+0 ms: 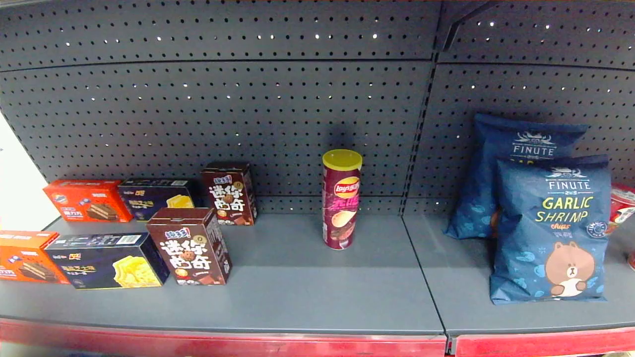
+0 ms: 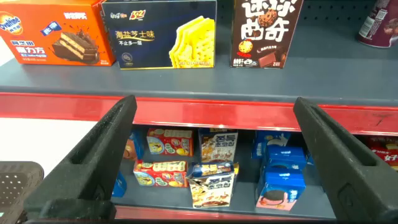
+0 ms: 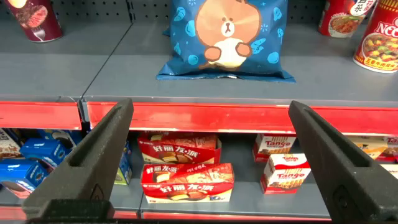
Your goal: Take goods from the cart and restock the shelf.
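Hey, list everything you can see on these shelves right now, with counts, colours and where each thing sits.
shelf: one, grey with red front edge, across the view
orange boxes: two, orange, far left, one behind the other
dark blue boxes: two, dark blue with yellow picture, right of the orange ones
brown boxes: two, brown, upright, right of the blue ones
chip can: one, purple with yellow lid, upright mid-shelf
chip bags: two, blue, right bay, front overlapping back
cup noodles: two, red, right of the bags
lower boxes: several, mixed colours, level below
left hand: open, before the red edge
right hand: open, below the front bag
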Available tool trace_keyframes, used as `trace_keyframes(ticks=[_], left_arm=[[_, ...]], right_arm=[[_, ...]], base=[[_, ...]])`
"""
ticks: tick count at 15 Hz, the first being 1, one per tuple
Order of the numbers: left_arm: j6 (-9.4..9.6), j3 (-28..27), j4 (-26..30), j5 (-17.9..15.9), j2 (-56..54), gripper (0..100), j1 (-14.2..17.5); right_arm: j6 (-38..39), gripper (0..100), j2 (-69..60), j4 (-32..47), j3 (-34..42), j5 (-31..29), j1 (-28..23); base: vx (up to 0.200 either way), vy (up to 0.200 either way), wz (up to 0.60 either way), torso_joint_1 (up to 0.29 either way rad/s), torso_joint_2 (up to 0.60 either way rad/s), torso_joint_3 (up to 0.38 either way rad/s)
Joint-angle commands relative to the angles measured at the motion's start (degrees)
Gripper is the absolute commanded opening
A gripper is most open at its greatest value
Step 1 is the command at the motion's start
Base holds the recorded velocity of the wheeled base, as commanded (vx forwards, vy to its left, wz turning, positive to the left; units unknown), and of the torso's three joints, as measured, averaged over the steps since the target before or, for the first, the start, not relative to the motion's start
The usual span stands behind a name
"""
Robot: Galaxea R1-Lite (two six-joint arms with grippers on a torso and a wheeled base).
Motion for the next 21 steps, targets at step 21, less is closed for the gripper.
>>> trace_keyframes(ticks=[21], left_arm=[[0.08,0.0,-0.2,0.0,0.0,100,0.0]], right_arm=[[0.0,100,0.1,0.0,0.0,-0.2,0.0]], base=[[0.000,0.000,0.49,0.002,0.00,0.001]])
